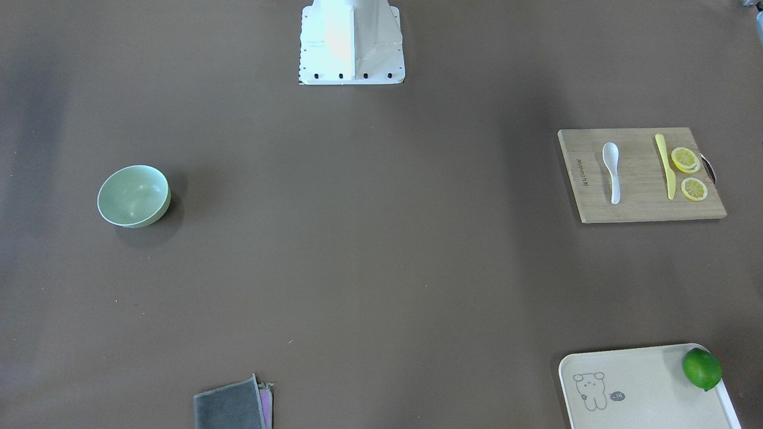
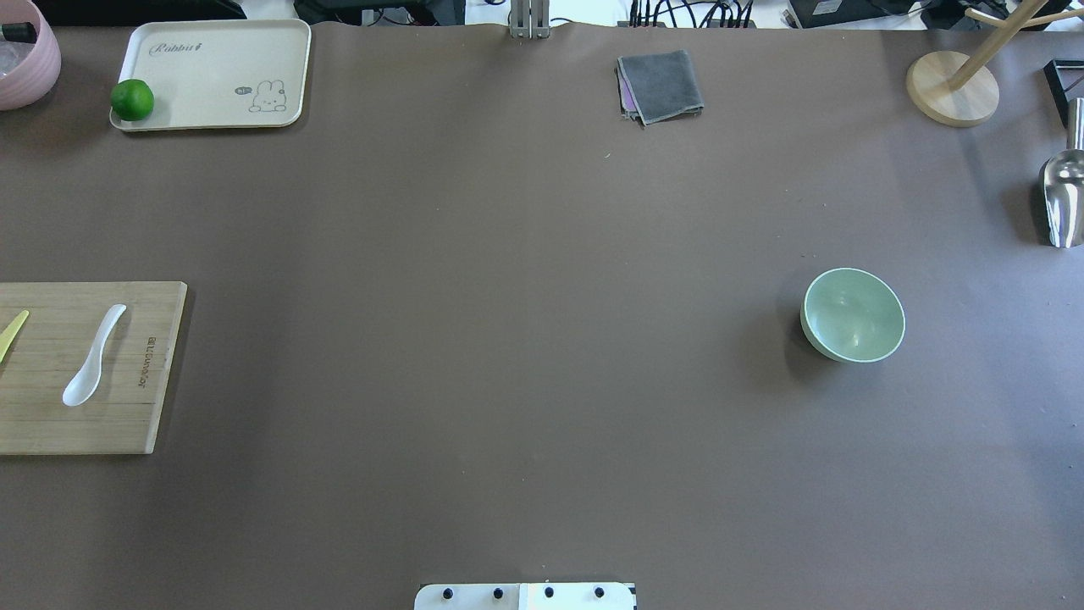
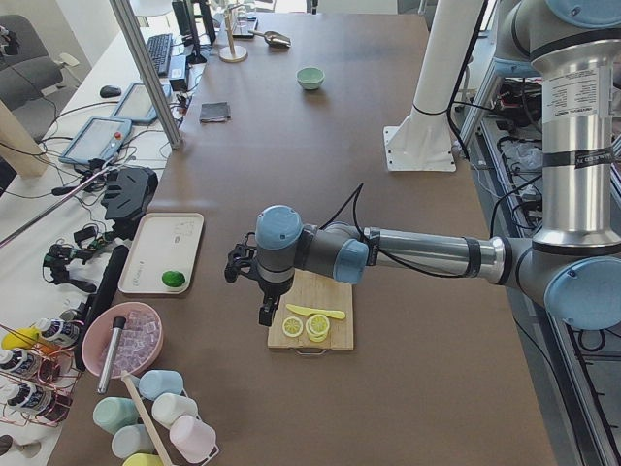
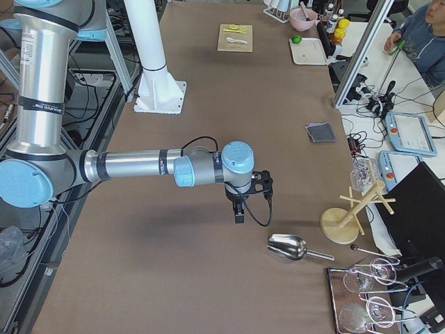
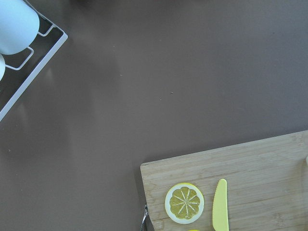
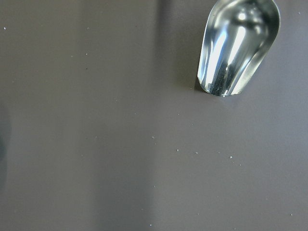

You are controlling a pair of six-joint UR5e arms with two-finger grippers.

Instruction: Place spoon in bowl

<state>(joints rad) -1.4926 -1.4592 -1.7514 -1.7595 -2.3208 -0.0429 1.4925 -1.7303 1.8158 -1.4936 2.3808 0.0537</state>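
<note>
One spoon [image 1: 612, 171], white, glossy, lies flat on board [image 1: 641, 179], scoop toward robot, well apart from bowl [image 1: 132, 193]. Likely light, rigid, slick, chippable; best pinched mid-handle. Left gripper [image 3: 264, 316] hovers near board, right gripper [image 4: 238, 216] far off. Can't tell whether either's jaws are parted.

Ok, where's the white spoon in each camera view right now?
Front-facing: spoon at right, on the cutting board.
Overhead: far left, on the same board.
Exterior left: hidden behind the left arm over the board.
Exterior right: tiny, top centre, far end.
Left wrist: not clearly in it.
Right wrist: not in it.
Landmark: the board, with the yellow knife beside the spoon.
</note>
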